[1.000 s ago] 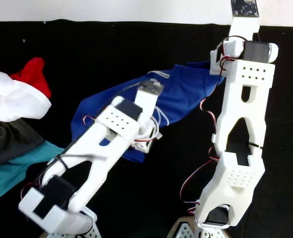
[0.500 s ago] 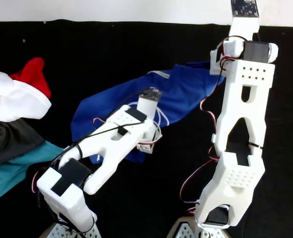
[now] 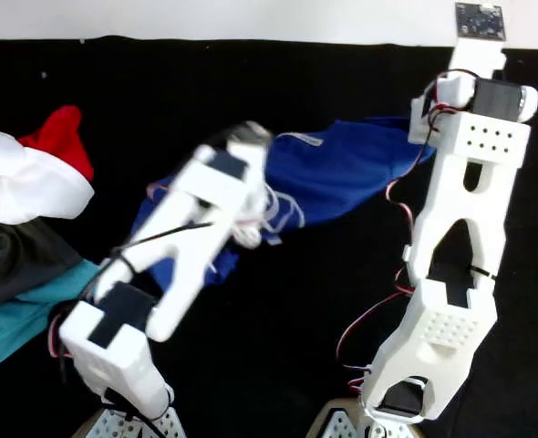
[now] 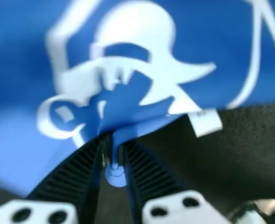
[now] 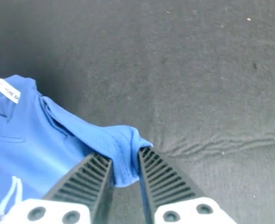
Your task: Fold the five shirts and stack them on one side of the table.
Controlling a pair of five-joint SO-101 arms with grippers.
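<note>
A blue shirt [image 3: 342,173] with a white print lies stretched across the middle of the black table. My left gripper [image 4: 113,149] is shut on the blue shirt's [image 4: 128,56] hem, next to a small white tag [image 4: 203,122]. My right gripper [image 5: 124,164] is shut on a bunched corner of the blue shirt [image 5: 44,140], at the far right of the table. In the high view the left arm [image 3: 196,228] covers the shirt's near left part, and the right arm [image 3: 465,219] stands at its right end.
A heap of other shirts lies at the table's left edge: red [image 3: 61,135], white [image 3: 23,187], dark grey [image 3: 14,260] and teal [image 3: 23,315]. Bare black cloth [image 3: 287,319] spreads between the two arm bases.
The left arm has swung away from the table's near edge, pulling the shirt's hem with it. The right arm has shifted to the right, drawing the shirt out longer.
</note>
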